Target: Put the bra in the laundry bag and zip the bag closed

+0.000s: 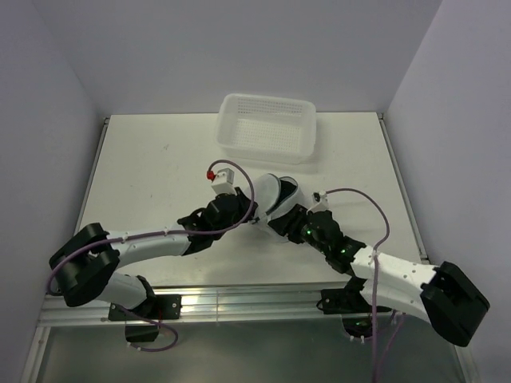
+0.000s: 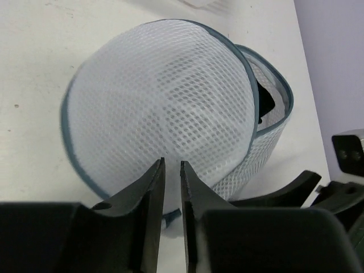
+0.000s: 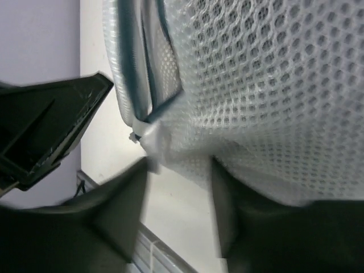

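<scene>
Left wrist, bra [image 2: 263, 103] mostly hidden in laundry bag [image 2: 165, 102], left end effector [image 2: 172, 166] grip unclear, right end effector [image 3: 181, 173] blurred, released.

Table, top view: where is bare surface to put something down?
Bare: the far-left table, from its left edge to the white perforated basket; also the strip right of the basket. Crowded: the middle, where left arm and right arm meet at the mesh laundry bag.
</scene>
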Robot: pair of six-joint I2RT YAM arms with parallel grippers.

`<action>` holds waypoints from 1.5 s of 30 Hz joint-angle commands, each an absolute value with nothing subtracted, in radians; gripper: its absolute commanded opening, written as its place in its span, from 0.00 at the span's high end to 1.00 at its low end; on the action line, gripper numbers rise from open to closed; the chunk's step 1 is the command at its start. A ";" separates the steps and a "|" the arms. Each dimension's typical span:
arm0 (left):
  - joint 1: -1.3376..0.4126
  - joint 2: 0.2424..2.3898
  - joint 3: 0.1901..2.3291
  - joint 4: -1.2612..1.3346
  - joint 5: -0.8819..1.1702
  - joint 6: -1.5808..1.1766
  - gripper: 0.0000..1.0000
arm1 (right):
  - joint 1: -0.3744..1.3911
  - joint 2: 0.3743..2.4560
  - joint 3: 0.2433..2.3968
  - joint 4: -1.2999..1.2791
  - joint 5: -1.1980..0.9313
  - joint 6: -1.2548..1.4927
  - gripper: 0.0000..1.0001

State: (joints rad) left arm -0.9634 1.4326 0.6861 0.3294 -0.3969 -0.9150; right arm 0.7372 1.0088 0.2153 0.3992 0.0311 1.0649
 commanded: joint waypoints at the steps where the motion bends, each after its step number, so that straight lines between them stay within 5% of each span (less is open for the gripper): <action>1: -0.959 1.317 0.729 0.264 -0.380 -0.851 0.76 | 0.742 0.876 0.285 0.197 0.150 0.950 0.40; 3: -0.957 1.286 0.744 0.190 -0.364 -0.833 0.73 | 0.744 0.832 0.328 0.120 0.202 0.890 0.31; 13: -0.956 1.037 0.525 0.147 -0.252 -0.988 0.77 | 0.865 0.859 0.546 -0.109 0.379 0.735 0.30; 16: -0.953 1.014 0.447 0.230 -0.219 -1.063 0.65 | 0.890 0.965 0.659 -0.144 0.438 0.667 0.29; 19: -0.953 1.043 0.417 0.325 -0.206 -1.094 0.60 | 0.888 1.087 0.764 -0.179 0.500 0.617 0.16; 28: -0.948 1.169 0.353 0.573 -0.224 -1.146 0.50 | 0.890 1.365 0.972 -0.279 0.546 0.623 0.11; 45: -0.956 1.351 0.310 0.690 -0.192 -1.143 0.60 | 0.756 1.578 1.052 -0.146 0.425 0.620 0.34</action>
State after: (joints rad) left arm -0.9516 1.3075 0.2916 0.6201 -0.2050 -1.1389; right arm 0.7616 1.5620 1.0431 -0.2253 0.4728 0.6113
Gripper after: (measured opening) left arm 0.401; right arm 0.674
